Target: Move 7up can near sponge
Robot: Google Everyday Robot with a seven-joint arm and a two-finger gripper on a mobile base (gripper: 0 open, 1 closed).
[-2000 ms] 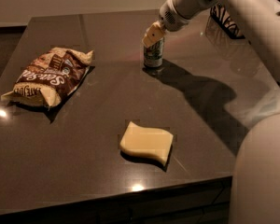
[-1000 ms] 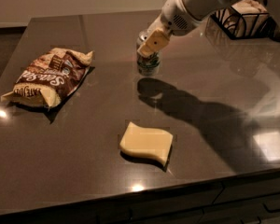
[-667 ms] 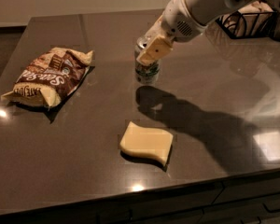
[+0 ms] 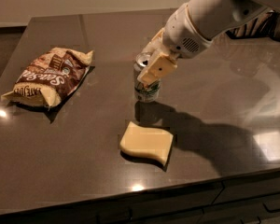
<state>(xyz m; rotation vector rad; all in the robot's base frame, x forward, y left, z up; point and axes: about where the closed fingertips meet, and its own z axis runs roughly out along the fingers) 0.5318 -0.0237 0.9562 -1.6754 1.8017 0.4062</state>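
Note:
The 7up can (image 4: 146, 91) is silver-white and green with a shiny top. It is upright at the table's middle, just behind the sponge (image 4: 146, 143), a flat pale-yellow rectangle with wavy edges. My gripper (image 4: 151, 71) is shut on the can from above and behind, its tan finger (image 4: 157, 69) covering the can's upper front. The white arm reaches in from the upper right. The can hangs just above the table.
A brown-and-cream chip bag (image 4: 50, 76) lies at the left of the dark table (image 4: 60, 153). A dark patterned object (image 4: 259, 24) sits at the far right back. The table's front edge runs below the sponge, with drawers beneath.
My gripper has carried the can forward from the back of the table toward the sponge. The can now hangs just behind the sponge.

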